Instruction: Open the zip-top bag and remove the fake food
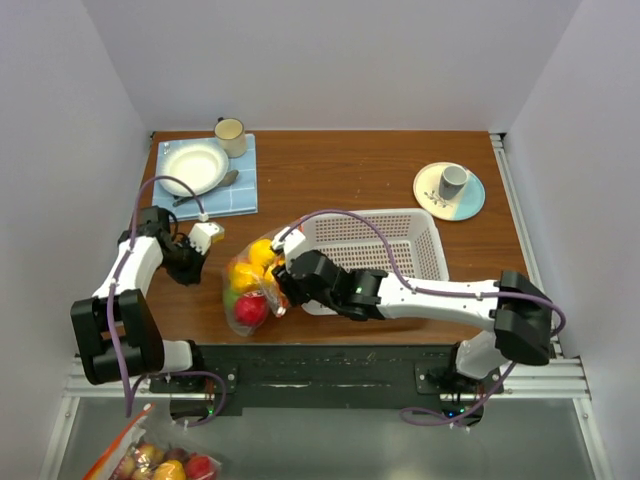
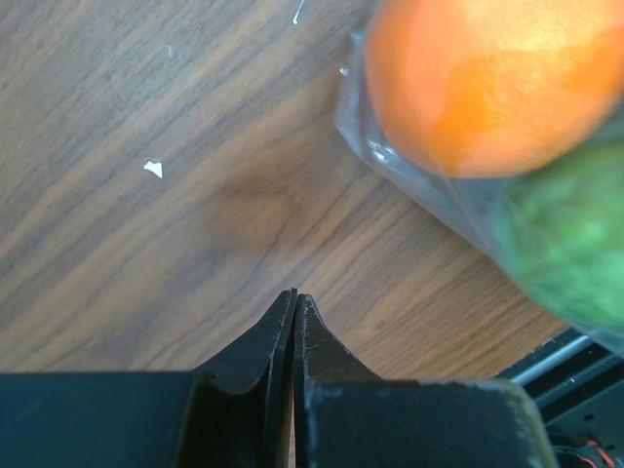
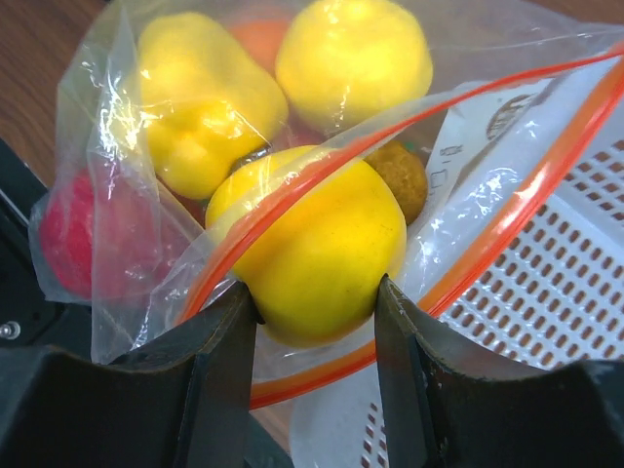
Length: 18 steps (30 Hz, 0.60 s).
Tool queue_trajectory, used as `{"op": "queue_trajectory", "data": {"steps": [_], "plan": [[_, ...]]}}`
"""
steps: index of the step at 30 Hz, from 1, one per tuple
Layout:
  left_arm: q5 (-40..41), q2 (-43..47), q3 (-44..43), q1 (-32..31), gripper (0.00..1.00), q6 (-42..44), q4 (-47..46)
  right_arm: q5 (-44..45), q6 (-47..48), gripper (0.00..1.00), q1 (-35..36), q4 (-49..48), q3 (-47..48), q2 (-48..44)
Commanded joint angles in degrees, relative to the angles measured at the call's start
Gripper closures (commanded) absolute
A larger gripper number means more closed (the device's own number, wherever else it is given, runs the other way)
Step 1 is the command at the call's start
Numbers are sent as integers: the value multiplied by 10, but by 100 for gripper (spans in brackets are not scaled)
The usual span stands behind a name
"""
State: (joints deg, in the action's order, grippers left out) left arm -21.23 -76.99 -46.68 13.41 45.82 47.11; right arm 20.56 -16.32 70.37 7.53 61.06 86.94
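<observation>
The zip-top bag [image 1: 248, 290] lies on the table's near side, its orange-red zip mouth [image 3: 292, 190] gaping toward the right arm. Inside it is fake food: a yellow pepper [image 3: 200, 97], a yellow fruit [image 3: 356, 58], a red piece [image 3: 68, 234] and a small brown one [image 3: 398, 175]. My right gripper [image 3: 317, 292] is shut on a round yellow fruit [image 3: 317, 234] at the bag's mouth, one finger on each side. My left gripper [image 2: 294, 297] is shut and empty, just above the wood left of the bag. An orange fruit [image 2: 478, 78] and a green one [image 2: 570, 234] press against the bag's wall.
A white perforated basket [image 1: 400, 232] stands just to the right of the bag, under the right arm. At the back left are a blue mat [image 1: 245, 185] with a plate [image 1: 192, 165], a spoon and a mug [image 1: 231, 135]. A cup on a saucer [image 1: 450, 190] is at the back right.
</observation>
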Motion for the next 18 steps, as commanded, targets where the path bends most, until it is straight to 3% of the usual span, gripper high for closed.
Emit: {"op": "queue_trajectory", "data": {"steps": [1,7,8,13,14,15,18], "plan": [[-18,22,-54,-2,94,-16,25,-13,-20,81,7,8,22,76],[-73,31,-145,-3,93,-33,90,-40,-17,60,35,-16,66,149],[-81,30,-153,-7,92,-34,99,-43,-15,50,36,-16,85,168],[-83,26,-154,-22,92,-41,95,-61,-7,22,43,-7,155,217],[-80,25,-150,-31,92,-47,91,-62,-7,6,45,-8,158,225],[-79,23,-144,-37,92,-51,85,-62,-8,1,44,-13,158,227],[-78,22,-135,-75,92,-75,69,-44,-17,1,44,-23,145,227]]}}
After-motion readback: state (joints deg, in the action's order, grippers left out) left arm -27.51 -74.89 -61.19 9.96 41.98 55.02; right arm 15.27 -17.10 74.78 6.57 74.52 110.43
